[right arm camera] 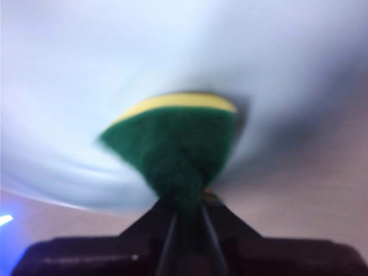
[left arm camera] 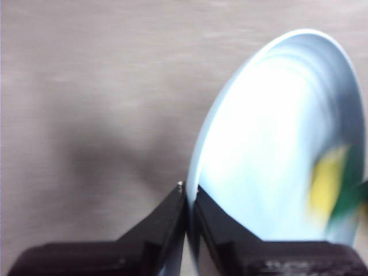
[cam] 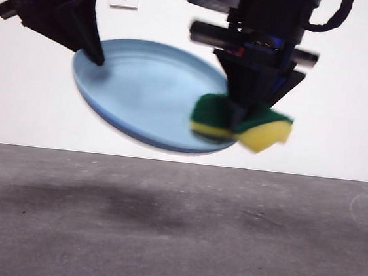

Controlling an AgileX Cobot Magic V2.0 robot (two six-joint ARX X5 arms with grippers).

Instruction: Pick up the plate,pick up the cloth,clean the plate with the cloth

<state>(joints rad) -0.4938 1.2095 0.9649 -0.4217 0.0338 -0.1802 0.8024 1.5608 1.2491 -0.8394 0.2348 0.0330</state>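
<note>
My left gripper (cam: 95, 55) is clamped on the rim of the plate (cam: 146, 91), jaws pinched tight with the thin edge between them, holding it up off the table (cam: 174, 236), tilted so its face turns toward my other arm. My right gripper (cam: 242, 121) is squeezed shut on the cloth (cam: 238, 122), really a yellow-and-green sponge, pinched at its middle so both ends flare out.

Key relation: the cloth sits at the plate's far rim, opposite my left grip point, so the plate's full width lies between the two grippers. Right wrist view shows the cloth's yellow foam side (right arm camera: 172, 102) facing the plate face (right arm camera: 86, 86), green layer toward the jaws; it looks pressed against the surface, but blur means I can't be sure of contact.

Next my left gripper should probably lower the plate to the table and let go, while the cloth moves away from it. Both arms are moving. Risk: pushing at the unsupported rim could lever the plate in my one-point pinch.
</note>
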